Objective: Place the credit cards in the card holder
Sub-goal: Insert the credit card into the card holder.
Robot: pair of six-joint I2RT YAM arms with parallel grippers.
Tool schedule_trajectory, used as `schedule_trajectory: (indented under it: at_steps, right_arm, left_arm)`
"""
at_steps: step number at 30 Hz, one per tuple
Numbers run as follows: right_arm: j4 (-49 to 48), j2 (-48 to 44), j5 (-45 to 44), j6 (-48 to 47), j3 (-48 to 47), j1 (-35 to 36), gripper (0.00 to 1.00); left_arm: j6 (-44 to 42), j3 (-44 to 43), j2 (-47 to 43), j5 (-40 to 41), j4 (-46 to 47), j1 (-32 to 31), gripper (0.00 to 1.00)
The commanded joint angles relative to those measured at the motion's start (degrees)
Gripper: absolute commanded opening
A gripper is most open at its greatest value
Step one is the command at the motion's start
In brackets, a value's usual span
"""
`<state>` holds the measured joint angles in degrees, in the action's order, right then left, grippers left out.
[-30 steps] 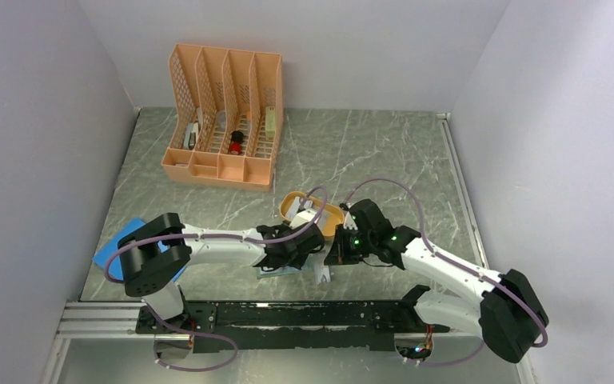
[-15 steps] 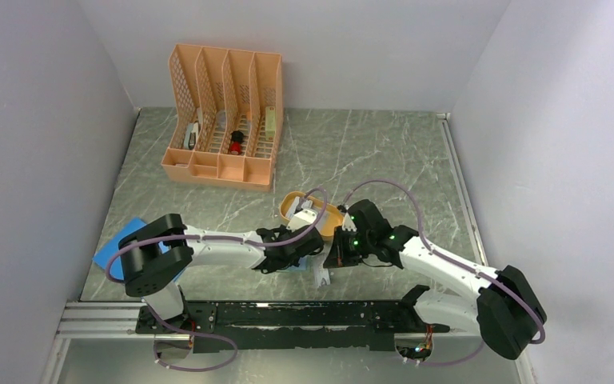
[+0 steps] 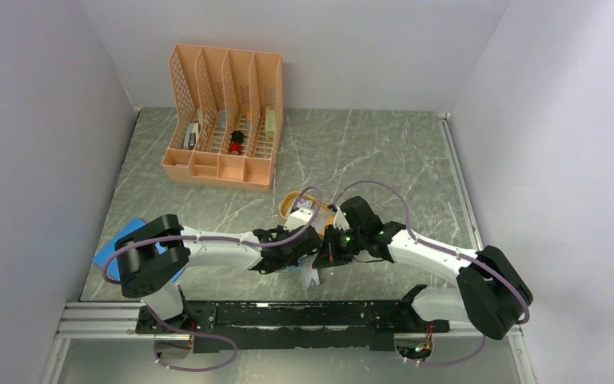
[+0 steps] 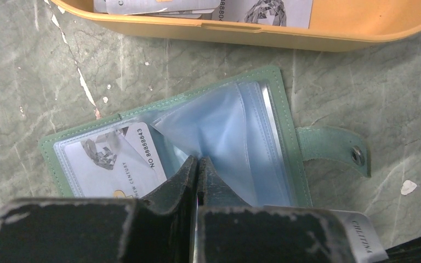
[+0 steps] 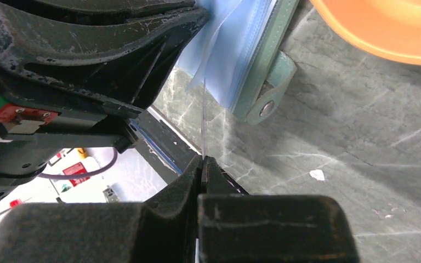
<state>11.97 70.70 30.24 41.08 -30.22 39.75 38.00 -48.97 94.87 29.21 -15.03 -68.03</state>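
My left gripper (image 4: 197,160) pinches a clear sleeve (image 4: 225,118) of the open card holder (image 4: 283,109), lying just beside the orange tray (image 4: 263,34); my right gripper (image 5: 203,159) grips a credit card (image 5: 203,118) edge-on nearby; a misaligned corner could crumple the sleeve, I judge.

Dark grey-green marble-look table top (image 3: 368,152) w/ pale veins fills mid frame. Plain pale lilac-grey walls (image 3: 352,48) at back, left & right. Orange slotted desk organiser (image 3: 208,170) upper left, by back wall. Alu rail (image 3: 96,318) along bottom edge. Light soft, even.
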Motion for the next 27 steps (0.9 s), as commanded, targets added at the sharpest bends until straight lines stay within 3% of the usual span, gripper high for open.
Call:
schedule_trajectory:
  at_steps: [1, 9, 16, 27]
  right_arm:
    - [-3.10, 2.06, 2.30, 1.15, -1.55, 0.42, 0.00]
    - [-7.88, 6.30, 4.06, 2.51, -1.90, 1.04, 0.00]
    - [-9.15, 8.19, 3.86, 2.66, -3.47, 1.97, 0.00]
    - [-10.51, 10.68, 3.04, 3.08, -5.52, 3.15, 0.00]
  left_arm:
    - [1.71, 2.76, 0.73, -3.51, -4.12, -0.08, 0.05]
    - [2.59, 2.78, -1.40, -3.98, -4.31, -0.06, 0.06]
    - [2.87, 1.43, -6.14, -3.99, -6.81, 0.00, 0.36]
    - [6.24, 0.54, -15.57, 0.25, -13.92, 0.00, 0.50]
